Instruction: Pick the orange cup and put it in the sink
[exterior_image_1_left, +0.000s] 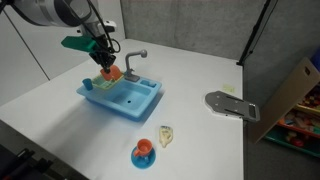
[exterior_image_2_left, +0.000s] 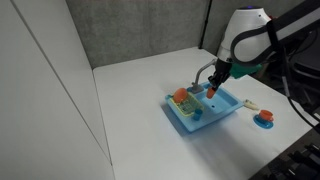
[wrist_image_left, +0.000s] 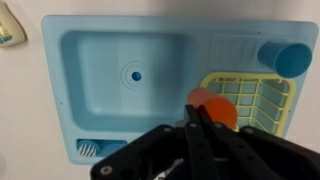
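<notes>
The light-blue sink (wrist_image_left: 75, 110) fills the wrist view, with its drain at the middle of the basin. It also shows in both exterior views (exterior_image_1_left: 140, 103) (exterior_image_2_left: 225, 108), with a grey faucet (exterior_image_1_left: 135, 58) at its back. My gripper (wrist_image_left: 195, 118) is shut on the rim of the small orange cup (wrist_image_left: 215, 108). It holds the cup just above the sink unit, at the edge between the basin and the dish rack (wrist_image_left: 255, 95). In the exterior views the gripper (exterior_image_1_left: 104, 62) (exterior_image_2_left: 214, 82) hangs over the sink with the cup (exterior_image_1_left: 113, 72) (exterior_image_2_left: 211, 90) below it.
A blue cup (wrist_image_left: 290, 58) stands in the sink unit's corner beside the rack. A reddish-orange cup on a round blue saucer (exterior_image_1_left: 144, 151) and a pale yellowish item (exterior_image_1_left: 166, 136) lie on the white table in front of the sink. A grey flat object (exterior_image_1_left: 230, 105) lies to the side.
</notes>
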